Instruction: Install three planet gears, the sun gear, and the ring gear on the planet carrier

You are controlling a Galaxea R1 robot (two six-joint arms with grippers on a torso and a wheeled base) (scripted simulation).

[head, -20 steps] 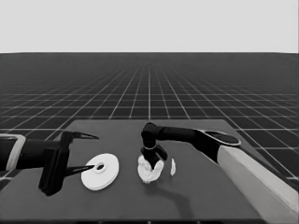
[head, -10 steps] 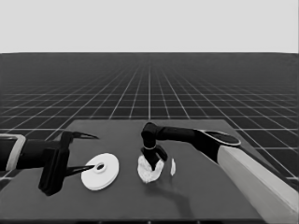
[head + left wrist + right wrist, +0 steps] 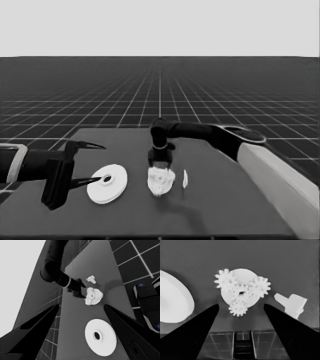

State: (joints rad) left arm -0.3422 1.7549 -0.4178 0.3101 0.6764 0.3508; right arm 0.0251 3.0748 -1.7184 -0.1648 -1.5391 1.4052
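Left gripper (image 3: pixel 92 162): parked at worktop (image 3: pixel 240 210) left end, jaws spread, empty.
Ring gear (image 3: pixel 107 183): beneath them, not held; likely rigid, smooth; grip by rim.
Carrier (image 3: pixel 240 292): centre, four gears (image 3: pixel 238 308) seated.
Right gripper (image 3: pixel 160 164): above, jaws spread, empty.
Right wrist view: shows gear teeth; head view shows them blurred.

four gears (image 3: pixel 241 293) on smaller round part (image 3: pixel 246 276), larger round part (image 3: pixel 107 183) beside
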